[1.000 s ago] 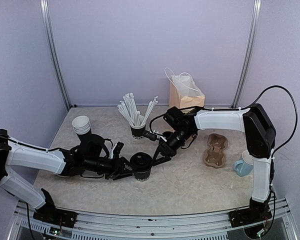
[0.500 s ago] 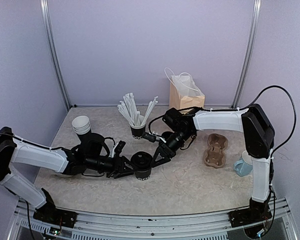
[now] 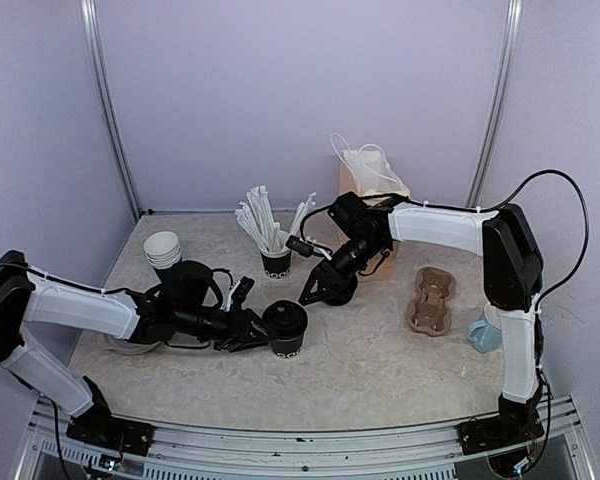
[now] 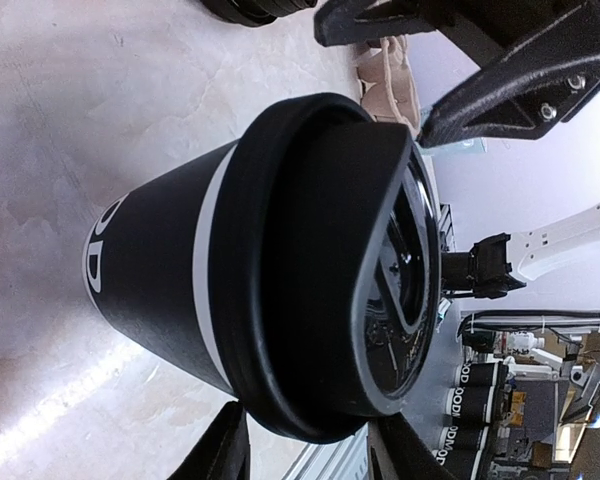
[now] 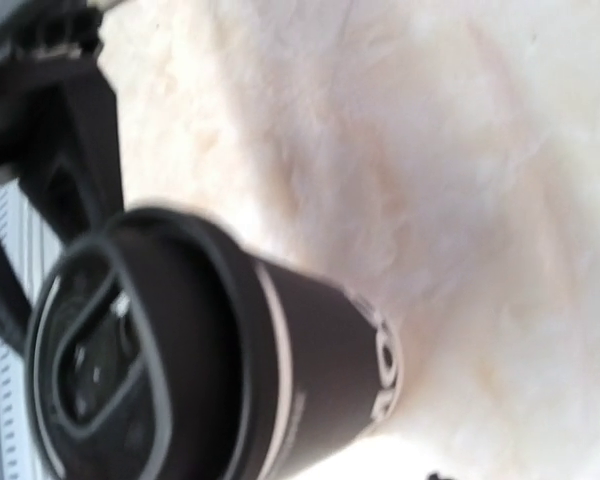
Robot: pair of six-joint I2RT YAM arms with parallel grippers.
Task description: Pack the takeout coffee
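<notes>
Cup: black lidded paper cup, lower centre, not yet packed.
Left gripper: fingers spread, at its left side.
Right gripper: cannot tell.
Remaining: all packing.

The takeout coffee stands on the bench, left of middle. The left hand is just left of it, the right hand just beyond it on the right. Farther back stands a cup of straws, with a stack of cups to its left and a paper bag behind it on the right. A cup carrier and a mug lie at the right.
</notes>
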